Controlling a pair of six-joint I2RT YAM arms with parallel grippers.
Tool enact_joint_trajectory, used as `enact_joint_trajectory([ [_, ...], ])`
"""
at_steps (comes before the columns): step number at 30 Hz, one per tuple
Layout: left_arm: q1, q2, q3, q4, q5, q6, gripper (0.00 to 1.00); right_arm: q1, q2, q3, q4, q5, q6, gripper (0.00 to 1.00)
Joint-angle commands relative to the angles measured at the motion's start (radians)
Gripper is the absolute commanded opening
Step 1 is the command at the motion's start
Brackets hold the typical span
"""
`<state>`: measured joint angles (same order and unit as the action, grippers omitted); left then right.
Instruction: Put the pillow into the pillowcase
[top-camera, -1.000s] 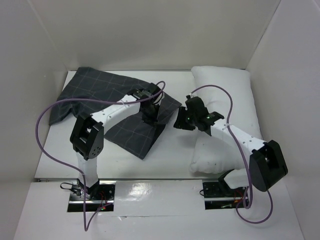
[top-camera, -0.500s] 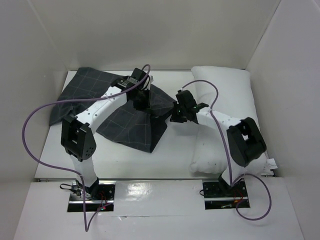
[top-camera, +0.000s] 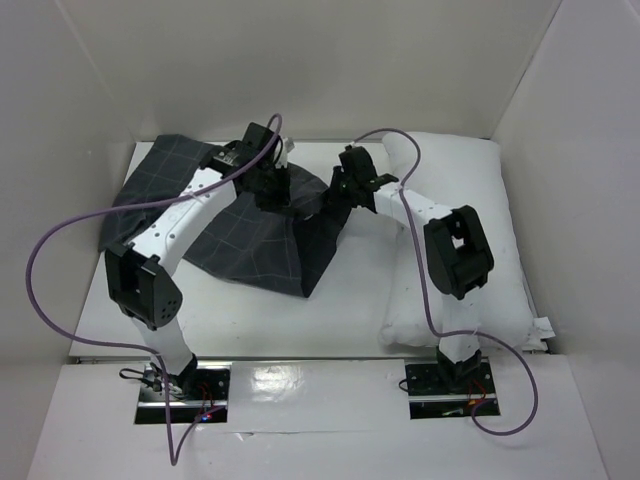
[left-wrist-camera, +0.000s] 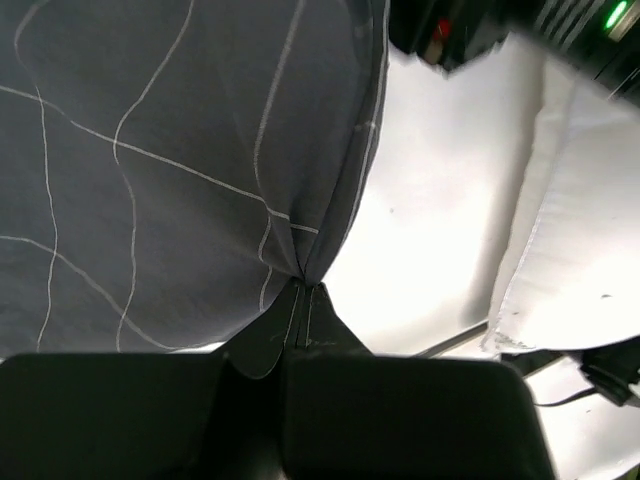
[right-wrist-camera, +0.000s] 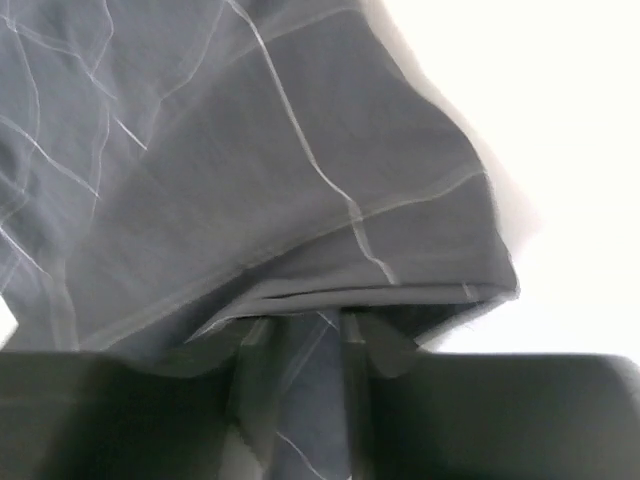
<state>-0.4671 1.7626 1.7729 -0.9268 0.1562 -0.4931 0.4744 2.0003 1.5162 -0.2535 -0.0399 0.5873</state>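
Near the table's far edge, the pillowcase is being gripped by left claw; its mouth likely needs spreading.

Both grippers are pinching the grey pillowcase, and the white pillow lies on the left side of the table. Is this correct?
Not fully. The pillow lies on the right side of the table, as the top external view shows. Only the left gripper pinches the pillowcase.
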Motion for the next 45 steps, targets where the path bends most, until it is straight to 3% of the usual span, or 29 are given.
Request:
enact_joint_trajectory([
  [1, 0.025, -0.052, 0.039, -0.012, 0.040, 0.028, 0.00, -0.002, -0.086, -0.105, 0.041, -0.021, 0.012, 0.37],
  [4, 0.036, -0.052, 0.039, -0.021, 0.040, 0.037, 0.00, 0.013, -0.146, -0.208, 0.086, -0.068, 0.013, 0.52],
  [11, 0.085, -0.043, 0.089, -0.032, 0.085, 0.048, 0.00, 0.053, -0.089, -0.208, 0.028, -0.021, -0.020, 0.50],
  [13, 0.096, -0.043, 0.099, -0.041, 0.094, 0.057, 0.00, 0.085, -0.089, -0.208, 0.017, 0.009, -0.009, 0.53],
  [15, 0.105, -0.043, 0.099, -0.041, 0.094, 0.057, 0.00, 0.105, -0.125, -0.273, 0.028, 0.038, 0.014, 0.68],
  [18, 0.105, -0.043, 0.099, -0.041, 0.103, 0.057, 0.00, 0.119, -0.149, -0.321, 0.054, 0.064, 0.025, 0.75],
  [23, 0.105, -0.043, 0.099, -0.041, 0.112, 0.057, 0.00, 0.141, -0.140, -0.344, 0.045, 0.077, 0.034, 0.78],
  [29, 0.105, -0.063, 0.089, -0.041, 0.112, 0.057, 0.00, 0.150, -0.066, -0.341, 0.123, 0.055, 0.016, 0.52],
  [31, 0.105, -0.063, 0.089, -0.041, 0.112, 0.057, 0.00, 0.159, -0.046, -0.326, 0.123, 0.055, 0.016, 0.21],
  [33, 0.105, -0.063, 0.089, -0.041, 0.112, 0.057, 0.00, 0.171, -0.046, -0.312, 0.099, 0.066, 0.005, 0.00],
  [42, 0.114, -0.054, 0.108, -0.041, 0.112, 0.067, 0.00, 0.400, -0.282, -0.550, 0.042, 0.011, 0.026, 0.00],
  [45, 0.114, -0.066, 0.094, -0.050, 0.103, 0.077, 0.00, 0.493, -0.327, -0.561, -0.099, 0.130, 0.051, 0.00],
])
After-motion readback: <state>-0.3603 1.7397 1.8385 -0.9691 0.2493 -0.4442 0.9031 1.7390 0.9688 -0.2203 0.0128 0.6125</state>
